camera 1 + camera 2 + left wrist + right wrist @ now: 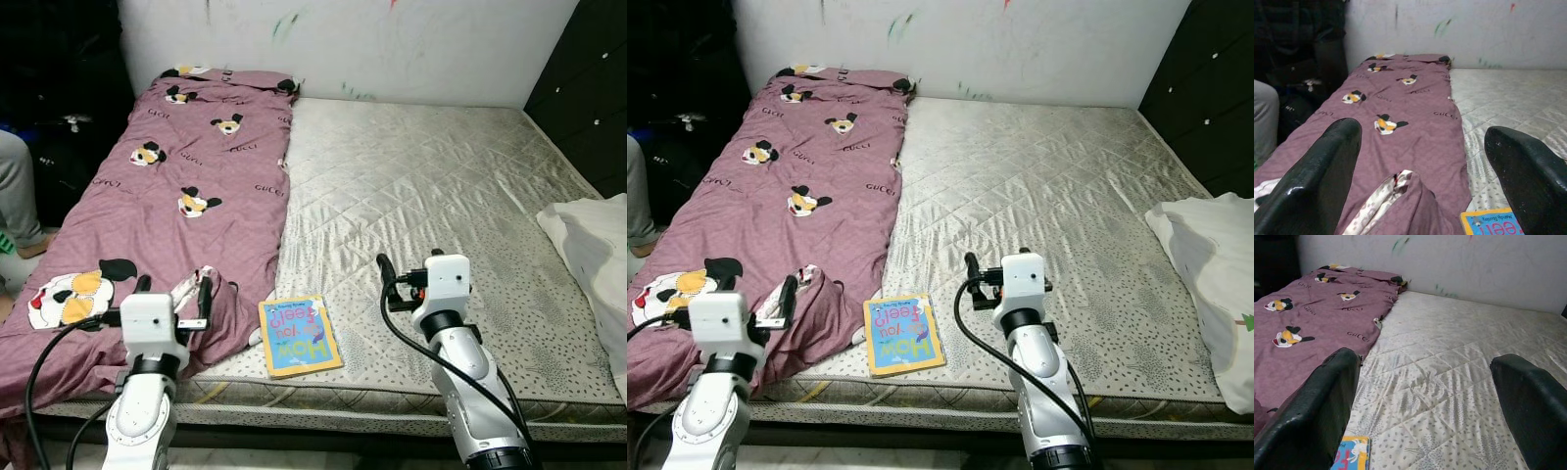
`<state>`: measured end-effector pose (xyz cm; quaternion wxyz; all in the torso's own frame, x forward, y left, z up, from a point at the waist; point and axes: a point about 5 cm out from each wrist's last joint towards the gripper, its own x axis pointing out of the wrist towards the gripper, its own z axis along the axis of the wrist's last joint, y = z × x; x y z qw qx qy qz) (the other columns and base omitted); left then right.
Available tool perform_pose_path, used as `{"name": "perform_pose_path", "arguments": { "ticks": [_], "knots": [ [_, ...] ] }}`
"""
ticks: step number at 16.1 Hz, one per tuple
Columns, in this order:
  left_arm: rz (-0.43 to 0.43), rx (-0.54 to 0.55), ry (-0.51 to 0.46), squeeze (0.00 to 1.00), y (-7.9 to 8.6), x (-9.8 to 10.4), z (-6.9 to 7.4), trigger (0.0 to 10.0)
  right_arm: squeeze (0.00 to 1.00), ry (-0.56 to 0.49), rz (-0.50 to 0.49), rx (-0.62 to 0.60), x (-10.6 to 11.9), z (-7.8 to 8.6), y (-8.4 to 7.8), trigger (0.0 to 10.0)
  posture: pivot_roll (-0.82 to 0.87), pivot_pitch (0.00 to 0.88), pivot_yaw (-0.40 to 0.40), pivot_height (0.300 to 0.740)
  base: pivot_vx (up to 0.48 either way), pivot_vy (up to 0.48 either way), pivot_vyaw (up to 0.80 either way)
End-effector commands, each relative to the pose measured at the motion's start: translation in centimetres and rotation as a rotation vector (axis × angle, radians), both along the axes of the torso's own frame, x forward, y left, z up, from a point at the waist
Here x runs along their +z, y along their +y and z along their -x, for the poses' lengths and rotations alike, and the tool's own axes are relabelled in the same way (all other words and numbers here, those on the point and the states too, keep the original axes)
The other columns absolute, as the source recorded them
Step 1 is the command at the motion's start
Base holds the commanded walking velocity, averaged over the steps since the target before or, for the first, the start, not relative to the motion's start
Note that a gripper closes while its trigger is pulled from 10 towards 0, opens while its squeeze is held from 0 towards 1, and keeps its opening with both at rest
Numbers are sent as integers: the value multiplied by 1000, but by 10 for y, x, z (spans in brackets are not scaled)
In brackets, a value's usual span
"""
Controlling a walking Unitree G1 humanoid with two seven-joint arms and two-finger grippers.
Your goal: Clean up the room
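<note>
So the robot was standing at the foot of a bed [431, 186] with a bare quilted mattress. A purple blanket [186, 186] ran down the left side, covered in cartoon dog faces with "GUCCI" printed all over it, and its near corner was flipped up in a bunched fold showing a white patterned lining.

Right at the near edge of the mattress, just beside that fold, sat a kids' book [299, 336] with a blue cover and yellow border. The title faced away from the robot, but it read "HOW do YOU feel?" when flipped.

Left gripper [1422, 171] hovered over the bunched blanket corner, fingers spread wide with nothing between them. Right gripper [1425, 406] was out over the bare mattress to the right of the book, also wide open and empty. The book's corner peeked in just beside its left finger in the wrist view.

A white pillow [593, 259] hung at the right edge of the bed. The wall [392, 39] behind had green and red scribbles on it. Someone's grey-trousered leg [18, 191] showed on the far left.
</note>
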<state>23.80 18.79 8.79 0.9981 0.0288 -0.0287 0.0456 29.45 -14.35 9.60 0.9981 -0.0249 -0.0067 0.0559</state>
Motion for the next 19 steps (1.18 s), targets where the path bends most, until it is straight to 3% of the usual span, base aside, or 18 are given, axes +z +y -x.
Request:
{"name": "perform_pose_path", "arguments": {
  "ticks": [1,19],
  "knots": [
    [2,7,-16,0,1,3,1,10000,0,13,-14,-4,-2,1,-2,10000,23,25,-51,740,0,0,0],
    [12,-31,18,0,-4,4,-5,10000,0,57,-52,28,-8,9,5,10000,16,94,-51,740,0,0,0]
  ]
}}
